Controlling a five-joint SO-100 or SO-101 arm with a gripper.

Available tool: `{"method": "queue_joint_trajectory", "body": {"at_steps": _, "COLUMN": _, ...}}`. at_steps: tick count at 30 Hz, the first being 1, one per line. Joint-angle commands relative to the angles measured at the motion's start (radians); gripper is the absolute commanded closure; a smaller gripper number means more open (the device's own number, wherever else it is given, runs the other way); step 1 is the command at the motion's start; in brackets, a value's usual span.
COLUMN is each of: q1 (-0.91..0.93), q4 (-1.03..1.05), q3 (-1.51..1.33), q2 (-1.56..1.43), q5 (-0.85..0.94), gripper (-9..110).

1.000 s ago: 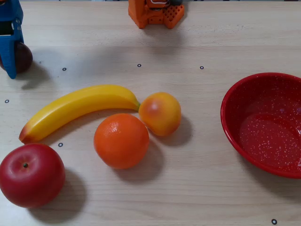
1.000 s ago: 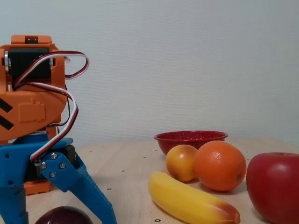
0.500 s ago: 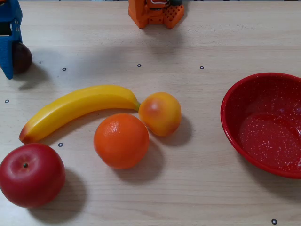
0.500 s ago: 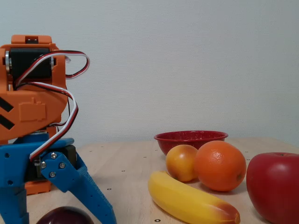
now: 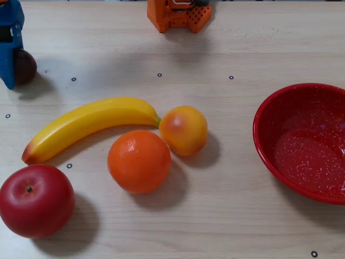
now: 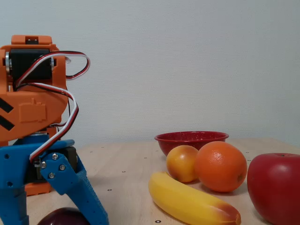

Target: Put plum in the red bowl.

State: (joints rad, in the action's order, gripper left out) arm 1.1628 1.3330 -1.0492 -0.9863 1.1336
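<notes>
The plum [image 5: 25, 66] is small, round and dark maroon, and lies on the table at the far left top of the overhead view. My blue gripper [image 6: 57, 219] stands over it, open, with the plum [image 6: 63, 217] low between the two fingers. Whether a finger touches it I cannot tell. In the overhead view only one blue finger [image 5: 8, 54] shows, just left of the plum. The red bowl [image 5: 264, 116], wide and speckled white inside, sits empty at the right edge, far from the gripper. It also shows in the fixed view [image 6: 191, 137] behind the fruit.
Between the plum and the bowl lie a yellow banana [image 5: 89, 121], an orange [image 5: 139, 161] and a peach-coloured fruit [image 5: 184, 129]. A big red apple [image 5: 35, 200] sits at the lower left. The orange arm base [image 5: 178, 15] stands at the top centre.
</notes>
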Motion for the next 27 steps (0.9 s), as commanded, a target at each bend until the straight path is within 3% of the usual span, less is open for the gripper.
{"method": "queue_joint_trajectory", "body": {"at_steps": 1, "q1": -0.012, "q4": -0.02, "q3": 0.043, "q2": -0.06, "q5": 0.005, "gripper": 69}}
{"method": "queue_joint_trajectory", "body": {"at_steps": 27, "q1": -0.018, "q4": -0.021, "q3": 0.041, "q2": -0.058, "q5": 0.034, "gripper": 83}}
